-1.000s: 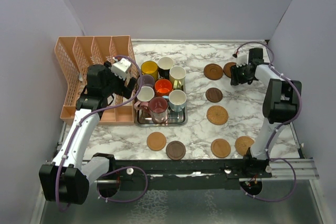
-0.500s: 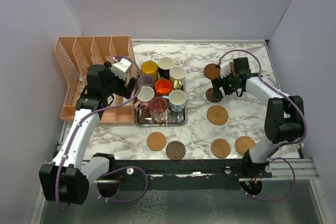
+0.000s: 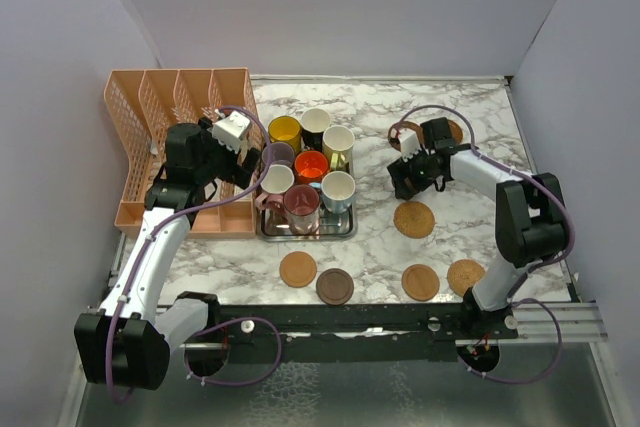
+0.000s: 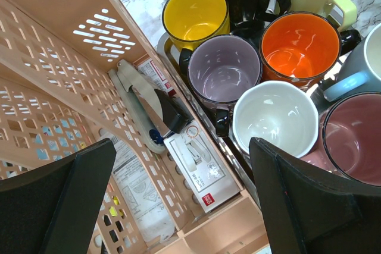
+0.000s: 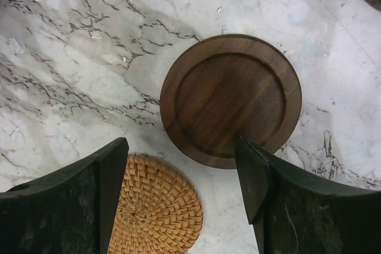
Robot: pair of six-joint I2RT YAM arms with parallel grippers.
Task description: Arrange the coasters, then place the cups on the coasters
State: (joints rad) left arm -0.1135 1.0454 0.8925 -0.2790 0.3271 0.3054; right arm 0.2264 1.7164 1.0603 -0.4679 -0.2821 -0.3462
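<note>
Several cups stand packed on the steel tray (image 3: 306,235): yellow (image 4: 195,13), purple (image 4: 224,69), orange (image 4: 296,46), white (image 4: 275,117), maroon (image 4: 354,138) and others. My left gripper (image 4: 181,147) hangs open over the tray's left edge and the organiser, holding nothing. My right gripper (image 3: 405,179) is open just above a dark wooden coaster (image 5: 231,100), which lies flat ahead of its fingers and hidden under it from above. A woven coaster (image 5: 156,206) lies beside it. More coasters sit at the back (image 3: 403,133) and along the front (image 3: 297,269), (image 3: 334,287), (image 3: 420,282).
A peach mesh organiser (image 3: 165,107) with papers and a stapler box (image 4: 196,165) stands left of the tray. White walls close in the left, back and right. Another coaster (image 3: 465,276) lies near the right arm's base.
The right arm swung from the back right corner leftward and nearer, over the dark coaster, and its jaws opened wider. The left arm has not moved.
</note>
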